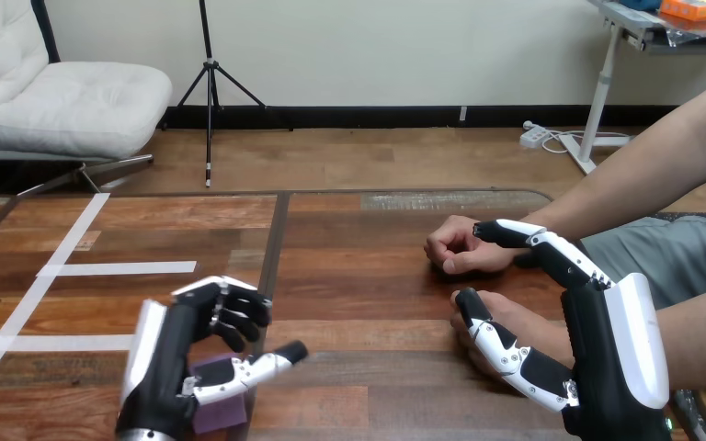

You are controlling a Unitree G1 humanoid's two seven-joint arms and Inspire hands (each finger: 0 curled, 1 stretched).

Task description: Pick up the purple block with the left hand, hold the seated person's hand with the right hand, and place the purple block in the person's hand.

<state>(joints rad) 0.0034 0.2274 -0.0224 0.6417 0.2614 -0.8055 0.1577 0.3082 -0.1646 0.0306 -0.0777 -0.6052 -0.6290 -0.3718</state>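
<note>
head view: wooden worktop (pixel 358 285), with white tape strips (pixel 119 268) on its left part. item one, left hand (pixel 170 354): low at the view's left near the front edge, back turned to the left, set directly over the purple block (pixel 219 411). the purple block shows beneath and just right of this hand's palm, at the worktop's near left; whether the hand grips it or merely covers it cannot be told. item two, right hand (pixel 611 358): at the view's right, spread wide, fingers (pixel 552 253) stretched straight toward the left and thumb (pixel 501 344) apart below them. item three, the person's nearer hand (pixel 519 317): lying on the worktop in the gap between that thumb and those fingers, the thumb along its near side. item four, the person's farther hand (pixel 458 248): loosely closed on the worktop, beside the right hand's fingertips.
</note>
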